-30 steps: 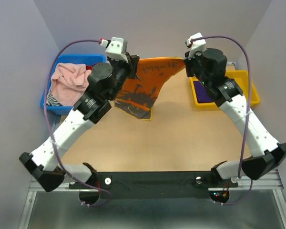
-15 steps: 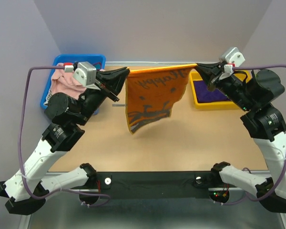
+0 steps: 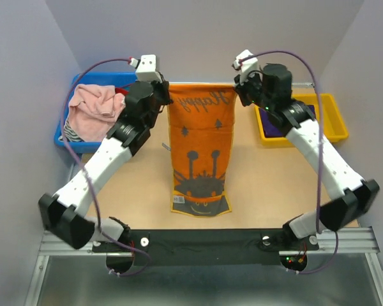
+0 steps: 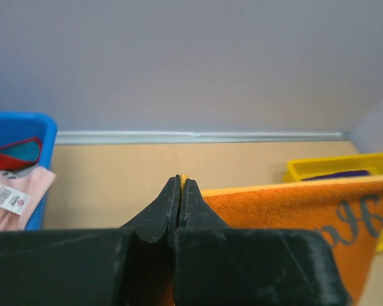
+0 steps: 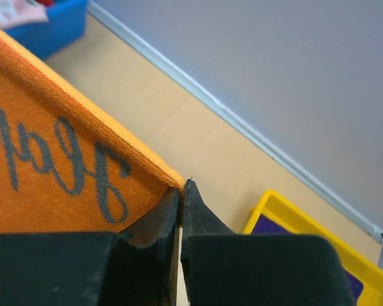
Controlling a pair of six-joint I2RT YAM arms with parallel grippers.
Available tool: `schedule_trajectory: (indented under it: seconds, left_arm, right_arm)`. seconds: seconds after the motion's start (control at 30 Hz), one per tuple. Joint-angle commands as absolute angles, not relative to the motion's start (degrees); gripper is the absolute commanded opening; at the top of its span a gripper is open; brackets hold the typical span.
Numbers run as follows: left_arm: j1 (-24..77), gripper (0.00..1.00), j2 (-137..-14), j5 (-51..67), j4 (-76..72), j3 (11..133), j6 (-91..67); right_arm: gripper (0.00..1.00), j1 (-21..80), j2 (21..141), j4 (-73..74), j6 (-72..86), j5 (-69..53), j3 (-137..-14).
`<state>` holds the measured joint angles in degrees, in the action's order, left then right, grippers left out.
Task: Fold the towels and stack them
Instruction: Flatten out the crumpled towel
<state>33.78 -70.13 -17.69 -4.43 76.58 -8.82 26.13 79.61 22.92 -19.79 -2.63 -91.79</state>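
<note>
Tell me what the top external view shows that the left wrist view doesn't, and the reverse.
Only top: the right claw and the Happy towel's printed lower end. Only left wrist: a white tag on the pink towel. Both: the left claw shut on the towel's corner, the blue bin, the yellow bin.

This is a robotics lab test cell, not a home. Plain pale walls (image 3: 198, 38) box in a bare tan surface (image 3: 262, 178) on three sides. The left arm (image 3: 102, 166) and the right arm (image 3: 325, 159), white and black, are bolted to a black rail (image 3: 204, 245) on an aluminium frame (image 3: 369, 241). Purple cables (image 3: 83, 70) loop off them, and small indicator lights (image 3: 293, 260) glow at the base. A blue bin (image 3: 67, 137) and a yellow bin (image 3: 335, 121) sit at the far corners. The grey-and-orange towel (image 3: 201, 146) is a household item amid the hardware.
</note>
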Motion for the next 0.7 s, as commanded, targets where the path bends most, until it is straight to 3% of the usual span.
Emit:
schedule_trajectory:
  seconds: [0.0, 0.27, 0.67]
  left_arm:
    - [27.3, 0.00, -80.4, -19.8, -8.5, 77.4, -11.5]
    - [20.4, 0.00, -103.5, -14.3, -8.7, 91.2, -11.5]
    - [18.4, 0.00, -111.2, -7.5, -9.7, 91.4, -9.7]
  right_arm:
    - [0.00, 23.6, 88.6, 19.4, -21.4, 4.5, -94.3]
    - [0.01, 18.8, 103.3, 12.4, -21.4, 1.8, -98.2]
    - [0.00, 18.4, 111.5, 8.3, -23.0, 0.3, -94.5]
